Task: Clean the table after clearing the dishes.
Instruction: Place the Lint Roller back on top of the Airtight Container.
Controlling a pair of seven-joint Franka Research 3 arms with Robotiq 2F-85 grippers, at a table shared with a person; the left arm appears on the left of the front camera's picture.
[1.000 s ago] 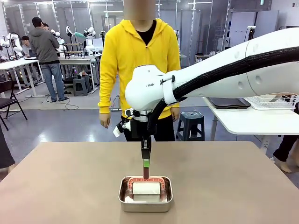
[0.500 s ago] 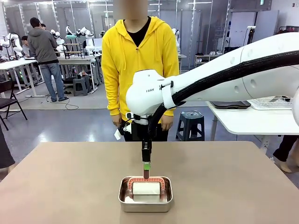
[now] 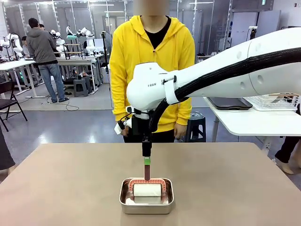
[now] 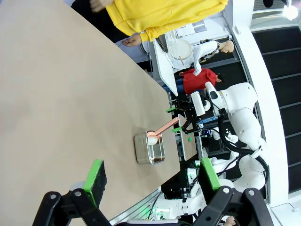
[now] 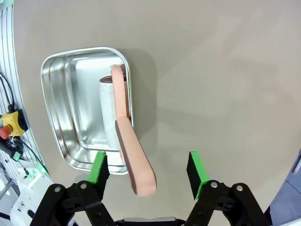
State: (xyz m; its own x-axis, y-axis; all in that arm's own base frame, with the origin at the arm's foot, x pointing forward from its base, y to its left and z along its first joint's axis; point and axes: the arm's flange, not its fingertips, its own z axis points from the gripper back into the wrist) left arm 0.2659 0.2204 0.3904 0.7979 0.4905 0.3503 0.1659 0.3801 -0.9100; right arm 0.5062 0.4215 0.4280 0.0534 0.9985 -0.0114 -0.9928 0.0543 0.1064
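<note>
Right tool (image 5: 148, 169) pointing down, jaws apart, left tool (image 4: 153, 181) spread wide

Between the right fingers (image 5: 100, 168) rose a pink handle (image 5: 135, 162), leaving a gap on the side away from the pan (image 5: 61, 117). The pan and its white roller (image 5: 107, 113) blocked the other side. Beyond the left fingers (image 4: 98, 175) the bench (image 4: 56, 108) lay bare up to the pan. A person (image 3: 150, 70) stood at the far edge.
</note>
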